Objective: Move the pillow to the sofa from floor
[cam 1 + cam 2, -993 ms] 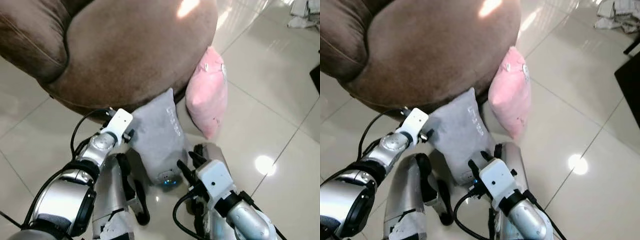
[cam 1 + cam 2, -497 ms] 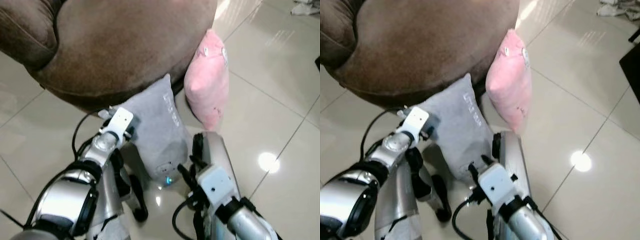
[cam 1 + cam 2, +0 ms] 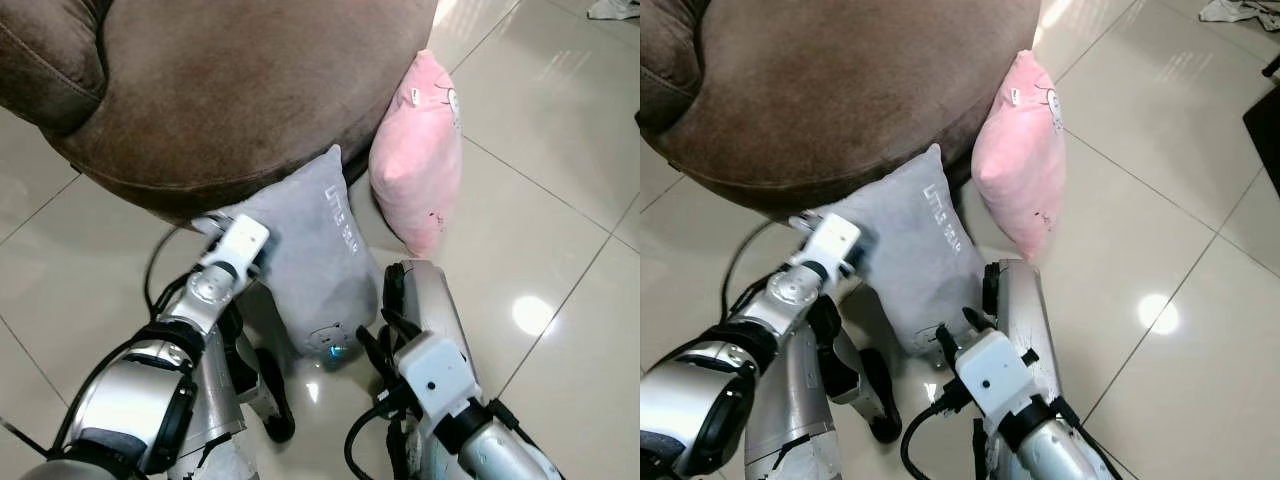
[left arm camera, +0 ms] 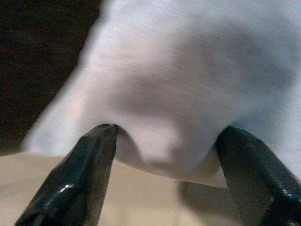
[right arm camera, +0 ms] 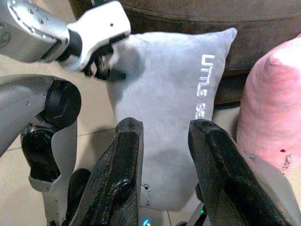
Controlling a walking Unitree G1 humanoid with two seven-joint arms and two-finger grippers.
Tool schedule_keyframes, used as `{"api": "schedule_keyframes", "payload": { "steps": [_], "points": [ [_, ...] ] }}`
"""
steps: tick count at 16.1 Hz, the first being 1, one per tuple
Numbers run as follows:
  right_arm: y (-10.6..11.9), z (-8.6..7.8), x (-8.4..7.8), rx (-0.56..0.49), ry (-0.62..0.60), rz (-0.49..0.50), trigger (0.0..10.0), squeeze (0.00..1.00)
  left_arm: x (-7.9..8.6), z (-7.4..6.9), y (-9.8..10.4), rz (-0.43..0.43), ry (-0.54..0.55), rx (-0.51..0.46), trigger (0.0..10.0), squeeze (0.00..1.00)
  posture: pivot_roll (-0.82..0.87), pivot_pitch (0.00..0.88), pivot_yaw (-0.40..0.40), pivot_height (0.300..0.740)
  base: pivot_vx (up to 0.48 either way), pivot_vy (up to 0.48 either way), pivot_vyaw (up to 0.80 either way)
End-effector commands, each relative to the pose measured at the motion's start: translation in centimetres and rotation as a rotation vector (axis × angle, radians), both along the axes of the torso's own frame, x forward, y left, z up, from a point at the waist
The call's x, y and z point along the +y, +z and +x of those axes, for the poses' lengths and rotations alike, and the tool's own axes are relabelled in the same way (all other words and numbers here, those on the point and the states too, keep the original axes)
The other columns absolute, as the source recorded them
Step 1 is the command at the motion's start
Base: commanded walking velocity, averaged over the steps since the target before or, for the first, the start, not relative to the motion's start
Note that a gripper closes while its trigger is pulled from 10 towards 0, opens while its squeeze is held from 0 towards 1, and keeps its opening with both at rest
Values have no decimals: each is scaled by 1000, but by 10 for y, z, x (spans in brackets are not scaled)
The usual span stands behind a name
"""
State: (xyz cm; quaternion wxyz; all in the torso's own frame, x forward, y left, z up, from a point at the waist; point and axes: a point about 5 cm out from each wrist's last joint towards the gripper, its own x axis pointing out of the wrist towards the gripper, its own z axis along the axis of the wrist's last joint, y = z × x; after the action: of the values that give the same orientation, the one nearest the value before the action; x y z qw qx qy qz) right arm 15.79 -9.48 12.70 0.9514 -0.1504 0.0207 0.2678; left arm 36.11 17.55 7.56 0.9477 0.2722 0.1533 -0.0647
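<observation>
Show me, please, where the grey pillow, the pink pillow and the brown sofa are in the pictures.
grey pillow [image 3: 310, 250], left eye view, on its flat front face beside the white lettering.
pink pillow [image 3: 415, 165], left eye view, on the middle of its side.
brown sofa [image 3: 250, 90], left eye view, on the rounded seat cushion.

Glossy cream ceramic floor tiles [image 3: 540, 200] with thin dark grout lines mirror a bright round ceiling light [image 3: 531, 314]. A rounded brown suede-like sofa [image 3: 240, 90] stands on them. Something pale, perhaps crumpled cloth [image 3: 1237, 10], lies at the far corner.
</observation>
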Motion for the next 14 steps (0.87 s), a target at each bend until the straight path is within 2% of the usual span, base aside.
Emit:
{"api": "schedule_keyframes", "payload": {
  "steps": [1,3,4,7,9,10,11,12,13,14],
  "points": [
    [-1,-7,3,13,8,3,10000,0,10,-3,-3,0,76,-15,10000,0,-275,447,104,467,0,0,0],
    [0,-8,2,10,3,8,10000,0,16,0,2,-33,150,-45,10000,0,-271,456,105,467,0,0,0],
    [0,-8,2,11,2,8,10000,0,24,0,5,-94,241,-63,10000,0,-271,456,105,467,0,0,0],
    [1,-9,4,9,6,12,10000,0,53,-8,0,-452,529,-54,10000,0,-271,457,104,467,0,0,0],
    [1,-10,3,10,8,12,10000,0,58,-13,-7,-634,576,-27,10000,0,-269,462,103,467,0,0,0],
    [1,-10,3,10,9,11,10000,0,56,-17,-15,-748,593,18,10000,0,-271,462,103,467,0,0,0],
    [1,-11,3,10,9,11,10000,0,55,-18,-18,-799,593,39,10000,0,-271,461,103,467,0,0,0],
    [1,-11,3,10,8,10,10000,0,49,-20,-23,-870,576,76,10000,0,-272,459,103,467,0,0,0],
    [1,-11,3,10,7,8,10000,0,37,-20,-27,-943,525,132,10000,0,-271,462,103,467,0,0,0],
    [1,-12,4,10,7,7,10000,0,27,-21,-30,-979,471,170,10000,0,-272,464,104,467,0,0,0]
  ]
}}
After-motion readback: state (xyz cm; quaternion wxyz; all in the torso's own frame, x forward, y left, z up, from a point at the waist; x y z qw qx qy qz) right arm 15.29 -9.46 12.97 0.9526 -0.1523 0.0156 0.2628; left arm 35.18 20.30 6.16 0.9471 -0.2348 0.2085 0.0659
